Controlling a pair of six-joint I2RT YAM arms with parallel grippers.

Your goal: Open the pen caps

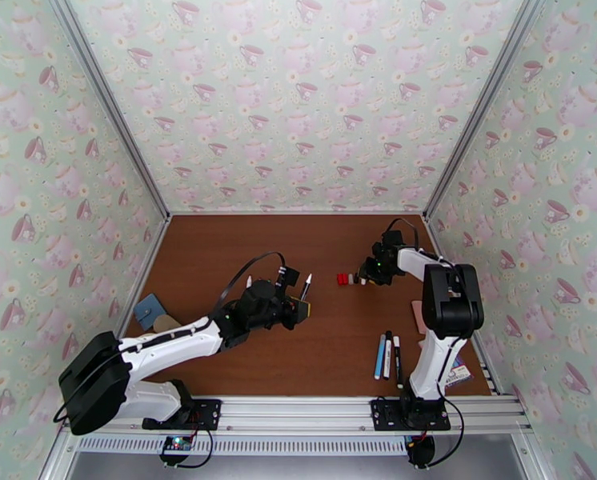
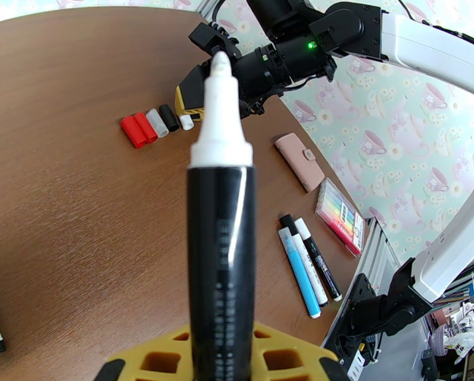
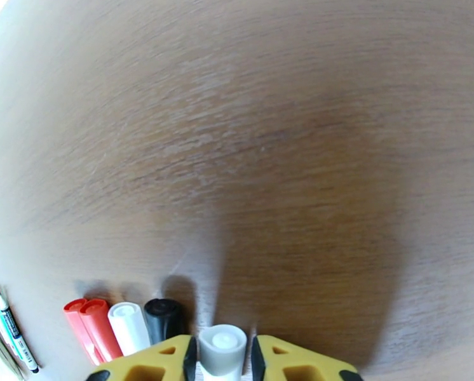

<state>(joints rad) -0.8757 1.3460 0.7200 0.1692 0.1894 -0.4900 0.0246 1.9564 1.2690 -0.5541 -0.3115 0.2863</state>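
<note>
Gripped the black pen point(image 2: 219, 249) low on its barrel with the left gripper point(image 2: 221, 354), clamped tight around it. Pointed the bare white nib straight away from the fingers, cap already off. Judged the reason: held the barrel steady and clear of the table point(image 2: 59, 204), ready to be set down or swapped for another pen.

Reached down to the table with the right gripper point(image 3: 222, 358), well ahead of the left one and just past the nib. Stood slightly parted around the white cap point(image 3: 223, 343), with one yellow finger on either side and a thin dark gap at each flank. Looked loose rather than pinched, though could not rule out light contact. Probably placed there to extend the row.

Found, immediately left of those fingers, a black cap point(image 3: 164, 319), then a pale cap point(image 3: 129, 326), then two red caps point(image 3: 88, 325), side by side and touching or nearly so. Seemed lined up that way to stop them rolling and to gather the loose pieces in one spot, away from the pens.

Noted three pens point(image 2: 307, 268) off to the right of the held barrel and nearer the arm bases: blue, white and black, parallel and close together. Could not tell whether they were capped. Noted further pens point(image 3: 5, 322) at the far left of the right fingers, too small to read.

Judged the task well along, with five caps off and at least one cap being let go.
</note>
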